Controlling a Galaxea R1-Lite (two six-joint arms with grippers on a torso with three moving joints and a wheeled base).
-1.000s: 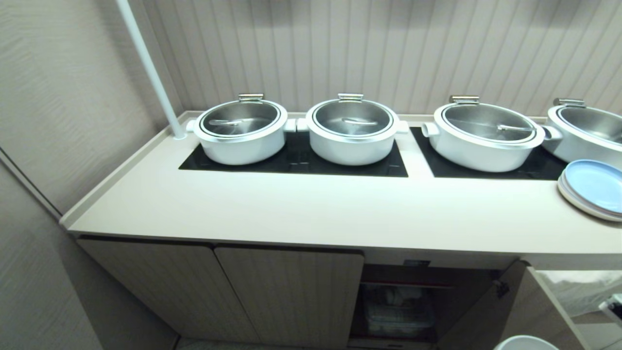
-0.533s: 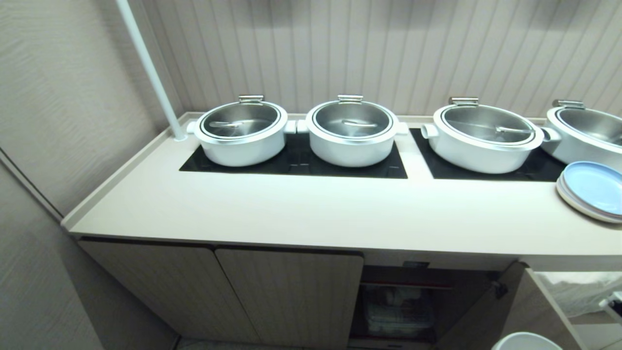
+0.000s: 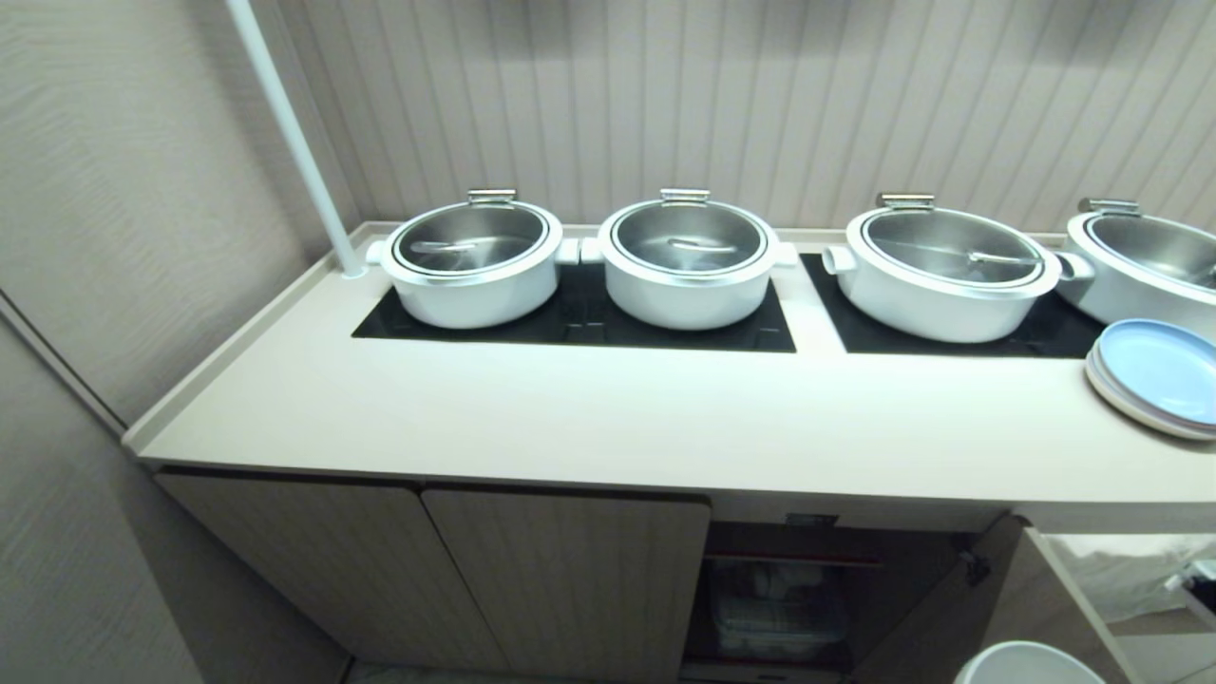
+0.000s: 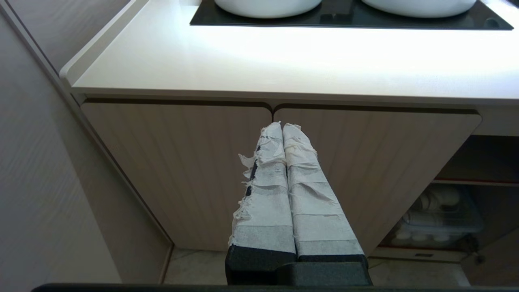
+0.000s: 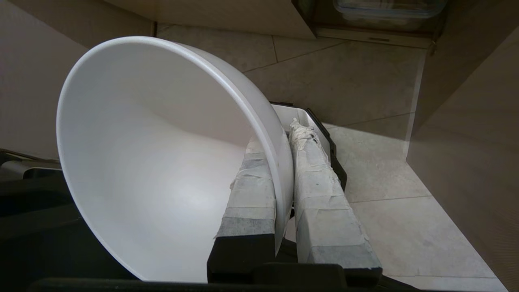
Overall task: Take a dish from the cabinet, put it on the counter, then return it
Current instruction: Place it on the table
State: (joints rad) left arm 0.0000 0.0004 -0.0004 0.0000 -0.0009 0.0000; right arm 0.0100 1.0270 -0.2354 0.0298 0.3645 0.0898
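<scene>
My right gripper (image 5: 277, 136) is shut on the dish (image 5: 162, 162), a plain white bowl. One taped finger lies inside its wall and the other outside, with the bowl tipped on its side above the tiled floor. In the head view only the dish rim (image 3: 1031, 662) shows, at the bottom edge, below counter height and in front of the open cabinet door (image 3: 1031, 608). The cream counter (image 3: 608, 418) lies above the beige ribbed cabinet (image 3: 570, 570). My left gripper (image 4: 282, 126) is shut and empty, parked facing the closed cabinet doors (image 4: 182, 162).
Several white pots with steel lids (image 3: 472, 256) stand on black cooktop panels (image 3: 579, 328) at the back. Stacked plates (image 3: 1154, 375) sit at the counter's right end. A clear plastic box of dishes (image 3: 779, 608) sits in the open compartment. A white pole (image 3: 294, 133) and a wall stand at the left.
The whole head picture has slid slightly downward, so the camera has moved. The dish rim at the bottom edge shows a little more and further left. The left gripper has stayed put.
</scene>
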